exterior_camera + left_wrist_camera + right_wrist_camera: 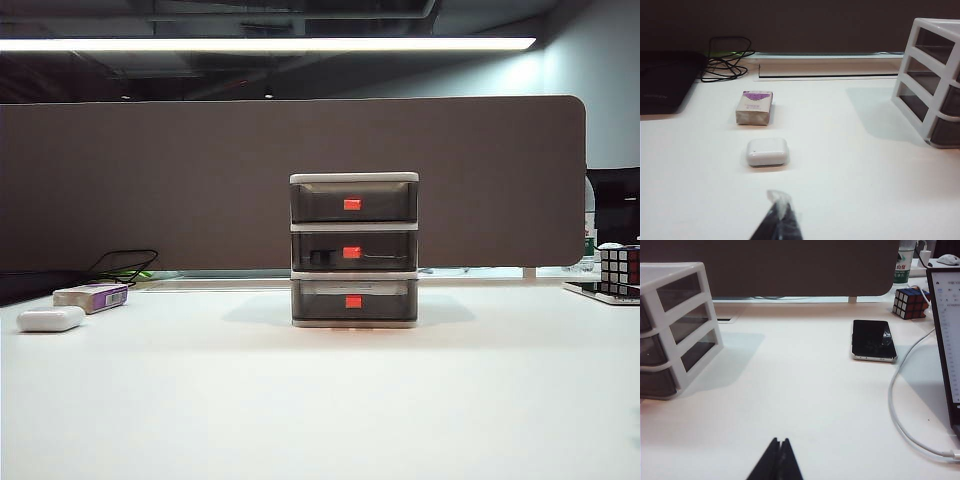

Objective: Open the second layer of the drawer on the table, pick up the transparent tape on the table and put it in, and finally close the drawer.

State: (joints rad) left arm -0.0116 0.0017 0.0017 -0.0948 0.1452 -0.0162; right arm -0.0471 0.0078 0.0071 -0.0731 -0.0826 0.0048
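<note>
White surface (pixel 320 400) under a ceiling strip light (pixel 265 44), brown partition (pixel 150 180) behind, drawer (pixel 354 249) centred and shut, tape (pixel 322 257) inside second layer (pixel 354 252), left gripper (pixel 779 217) and right gripper (pixel 778 460) low over bare surface, jaws closed, empty

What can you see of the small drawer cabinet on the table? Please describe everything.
The drawer cabinet stands upright on the white table, mid-table before the dark partition. It has a pale grey frame and three smoky translucent drawers, each with a red-orange tab. All three look shut. A dark item shows inside the middle drawer. Nothing touches the cabinet.
</note>
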